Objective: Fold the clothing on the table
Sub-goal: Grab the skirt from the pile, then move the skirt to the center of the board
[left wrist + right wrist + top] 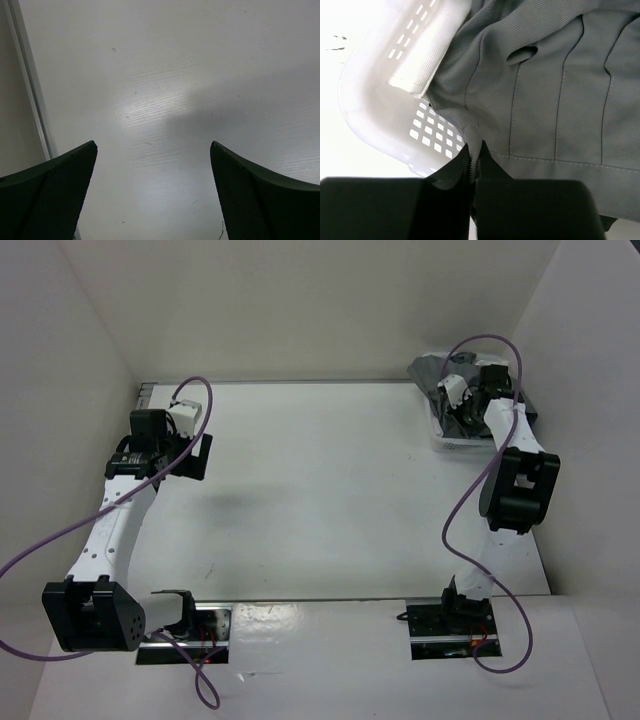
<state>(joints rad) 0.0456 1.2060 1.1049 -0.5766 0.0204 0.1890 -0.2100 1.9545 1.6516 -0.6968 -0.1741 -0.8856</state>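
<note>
The right gripper (pixel 476 167) has its jaws pressed together on a raised fold of the clothing (pixel 560 100), pinching the thin grey fabric right at a stitched seam; just past the fingertips and to their right the skirt spreads out, its pleat lines running away from the tool; to the left of the pinch the fabric meets the wall of a white mesh basket (pixel 380 115); farther ahead on that side a ribbed white cloth (pixel 427 55) lies against the basket's rim. The left gripper (pixel 153 147) hangs with its fingers spread wide; beneath and ahead of it lies the white table (pixel 175 75); a thin rail (pixel 30 90) runs along to its left.
</note>
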